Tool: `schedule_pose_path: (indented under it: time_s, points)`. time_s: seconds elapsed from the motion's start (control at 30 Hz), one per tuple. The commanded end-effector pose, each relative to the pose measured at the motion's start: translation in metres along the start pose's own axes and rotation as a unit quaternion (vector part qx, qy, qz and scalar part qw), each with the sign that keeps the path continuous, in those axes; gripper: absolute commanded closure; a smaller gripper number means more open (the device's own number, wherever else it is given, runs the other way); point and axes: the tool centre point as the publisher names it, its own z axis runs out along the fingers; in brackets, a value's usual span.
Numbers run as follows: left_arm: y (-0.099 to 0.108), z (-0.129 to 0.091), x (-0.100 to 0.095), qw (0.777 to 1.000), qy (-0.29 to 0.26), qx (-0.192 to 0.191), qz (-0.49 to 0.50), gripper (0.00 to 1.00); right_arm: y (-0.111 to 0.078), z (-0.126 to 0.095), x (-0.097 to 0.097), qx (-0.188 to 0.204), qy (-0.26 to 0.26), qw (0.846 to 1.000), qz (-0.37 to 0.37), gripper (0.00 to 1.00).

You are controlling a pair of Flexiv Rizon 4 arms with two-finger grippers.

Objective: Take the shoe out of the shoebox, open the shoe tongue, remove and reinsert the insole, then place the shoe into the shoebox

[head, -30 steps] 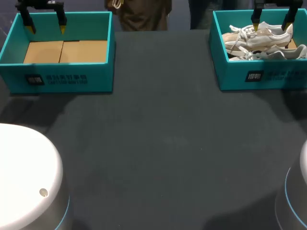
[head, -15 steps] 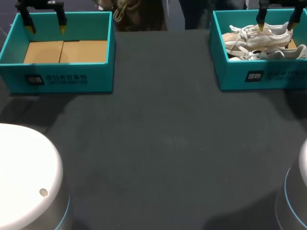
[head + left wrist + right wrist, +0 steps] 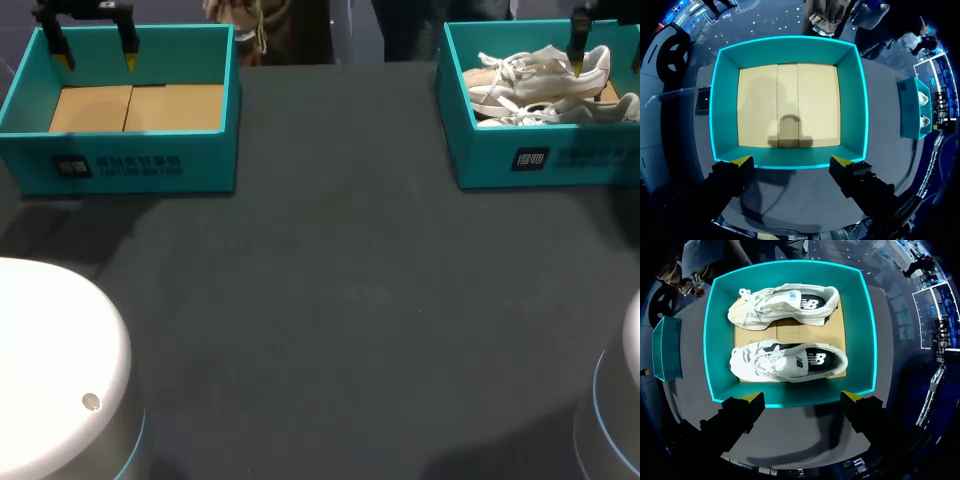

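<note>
right pincer (image 3: 802, 397), spread wide, hangs over the teal cardboard shoebox (image 3: 862, 325). lower onto the nearer white-and-beige sneaker (image 3: 790, 361) lying inside. grip across its heel end, apparently unobstructed, then lift vertically.

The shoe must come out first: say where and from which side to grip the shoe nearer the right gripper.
Likely its heel collar, from straight above. The shoe sits sole-down, opening up, so the open right gripper can put one finger inside and one outside; the shoebox walls bar side approaches.
</note>
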Motion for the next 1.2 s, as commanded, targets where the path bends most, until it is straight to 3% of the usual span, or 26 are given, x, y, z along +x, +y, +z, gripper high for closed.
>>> schedule_pose_path:
  time_s: [0.03, 0.3, 0.63, 1.2]
  points:
    - [0.0, 0.0, 0.0, 1.0, 0.0, 0.0, 0.0, 0.0, 0.005, 0.013, -0.014, 0.001, 0.004, 1.0, 0.001, 0.02]
    - [0.0, 0.0, 0.0, 1.0, 0.0, 0.0, 0.0, 0.0, 0.016, 0.031, -0.04, 0.0, -0.006, 1.0, 0.01, 0.16]
    - [0.0, 0.0, 0.0, 1.0, 0.0, 0.0, 0.0, 0.0, 0.026, 0.055, -0.053, 0.011, -0.009, 1.0, 0.01, 0.26]
    - [0.0, 0.0, 0.0, 1.0, 0.0, 0.0, 0.0, 0.0, 0.034, 0.086, -0.078, 0.014, -0.018, 1.0, 0.013, 0.18]
